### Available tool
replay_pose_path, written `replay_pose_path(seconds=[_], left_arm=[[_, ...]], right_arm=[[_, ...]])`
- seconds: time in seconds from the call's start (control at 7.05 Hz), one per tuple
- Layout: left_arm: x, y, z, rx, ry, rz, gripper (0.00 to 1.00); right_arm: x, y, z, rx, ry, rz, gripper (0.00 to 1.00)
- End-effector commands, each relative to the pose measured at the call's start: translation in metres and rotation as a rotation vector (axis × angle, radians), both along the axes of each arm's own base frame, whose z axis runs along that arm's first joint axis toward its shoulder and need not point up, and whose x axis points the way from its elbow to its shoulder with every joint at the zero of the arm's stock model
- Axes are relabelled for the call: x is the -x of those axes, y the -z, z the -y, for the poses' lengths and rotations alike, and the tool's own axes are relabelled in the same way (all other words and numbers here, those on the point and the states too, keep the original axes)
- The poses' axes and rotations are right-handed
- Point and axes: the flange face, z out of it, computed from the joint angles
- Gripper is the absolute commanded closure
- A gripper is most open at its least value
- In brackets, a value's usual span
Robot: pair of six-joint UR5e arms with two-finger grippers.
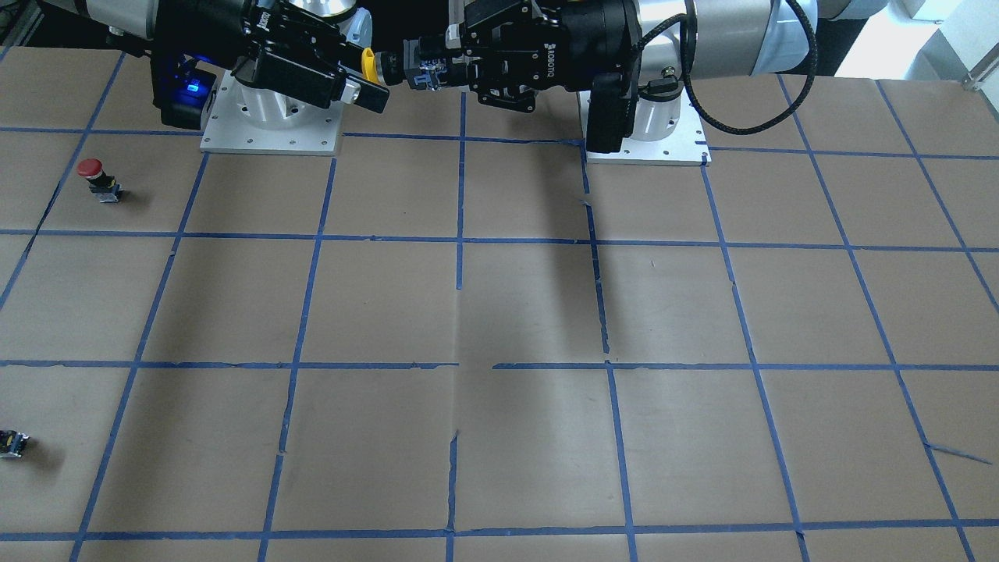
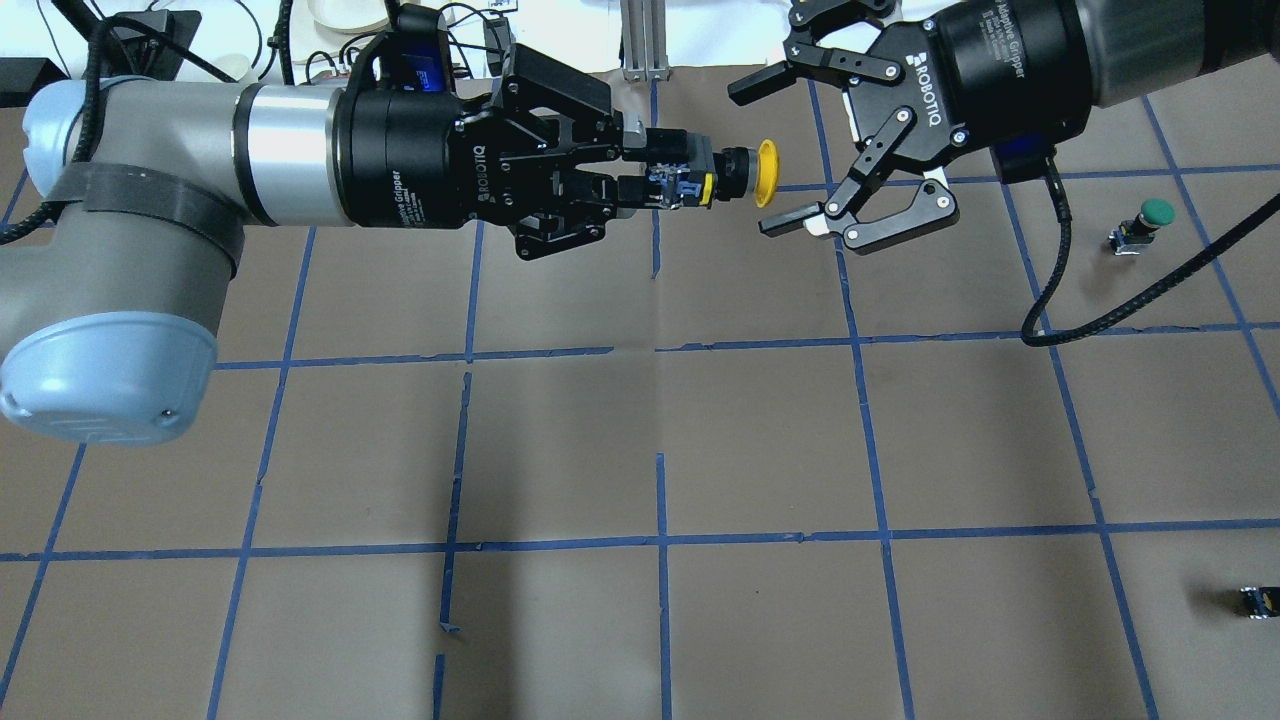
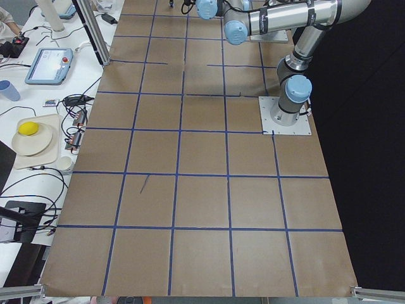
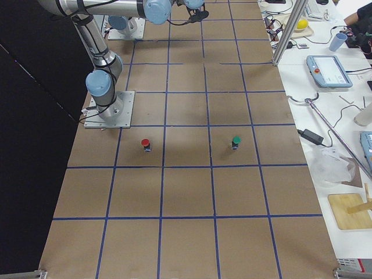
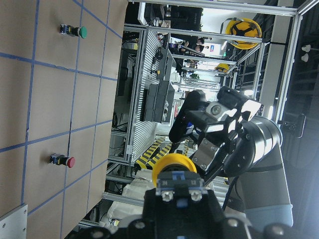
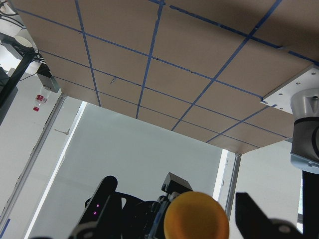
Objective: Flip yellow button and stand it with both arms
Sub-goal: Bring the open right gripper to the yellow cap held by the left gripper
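I've got the left gripper (image 2: 662, 166) clamped on the body of the yellow button (image 2: 728, 174), held mid-air above the table (image 2: 700, 430), cap sideways. Then the right gripper (image 2: 762, 158) is spread wide, cap between its fingertips, not touching.

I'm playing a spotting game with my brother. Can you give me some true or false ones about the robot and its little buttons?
1. The left pincer grips the small yellow-capped push button by its black-and-grey body. True.
2. The right pincer is squeezed shut on the yellow cap. False: it is open, with its fingers spread wide apart near the cap.
3. The yellow-capped push button lies on the brown table with blue tape lines. False: it is held up in the air above the table.
4. The small red-capped button stands on the table by itself, with no pincer touching it. True.
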Motion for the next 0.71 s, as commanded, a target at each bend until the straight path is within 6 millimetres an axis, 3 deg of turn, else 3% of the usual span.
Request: replay_pose_path(seconds=[0.0,0.28,0.43,0.57], left_arm=[[0.0008,-0.0002,0.0002,-0.007,0.001,-0.017,0.81],[0.0008,0.0005,0.0001,-0.008,0.001,-0.017,0.8],[0.0007,0.0005,0.0003,-0.007,0.001,-0.009,0.46],[0.0007,-0.0006,0.0004,-0.002,0.001,-0.012,0.0]], right_arm=[[0.0001,0.0,-0.0003,0.0,0.001,0.001,0.57],[0.0007,-0.0001,0.0,0.0,0.003,0.003,0.75],[0.0007,-0.0001,0.0,0.002,0.002,0.003,0.82],[0.0006,-0.0004,0.0001,0.001,0.004,0.006,0.82]])
